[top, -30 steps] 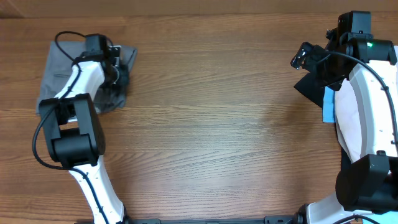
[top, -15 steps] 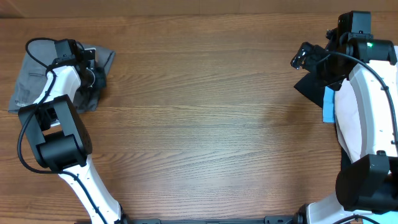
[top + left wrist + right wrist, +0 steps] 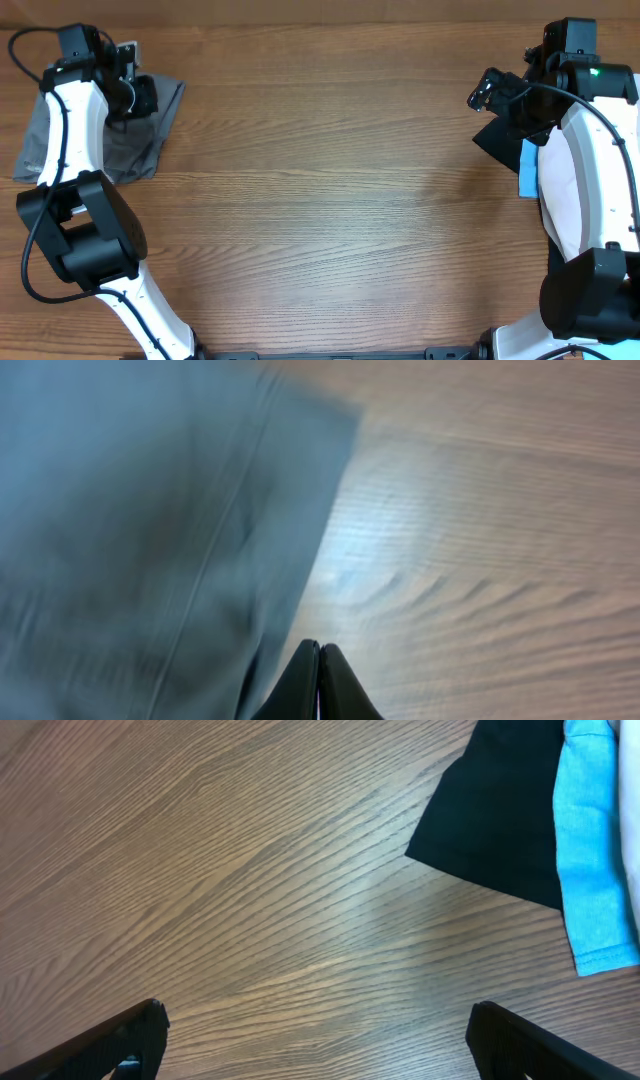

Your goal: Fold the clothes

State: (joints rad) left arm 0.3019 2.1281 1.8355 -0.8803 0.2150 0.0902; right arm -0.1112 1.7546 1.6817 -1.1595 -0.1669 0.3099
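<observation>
The folded mid-grey shorts [image 3: 130, 150] lie flat at the far left of the table and fill the left of the left wrist view [image 3: 150, 540]. My left gripper [image 3: 140, 97] is shut and empty, hovering at the shorts' right edge above bare wood [image 3: 318, 660]. My right gripper [image 3: 490, 92] is open and empty over bare wood [image 3: 320, 1040], just left of a black piece [image 3: 500, 810] and a light-blue piece [image 3: 590, 850]. The same black piece [image 3: 492, 137] and light-blue piece [image 3: 527, 168] show in the overhead view, partly under the right arm.
A pale whitish garment [image 3: 560, 200] lies under the right arm at the table's right edge. The wooden table [image 3: 330, 200] stretches between the two arms. The left arm's cable loops over the shorts' far left part.
The left arm dragged the grey shorts leftward, then swung up and to the far left while the shorts stayed put. The right arm has not moved.
</observation>
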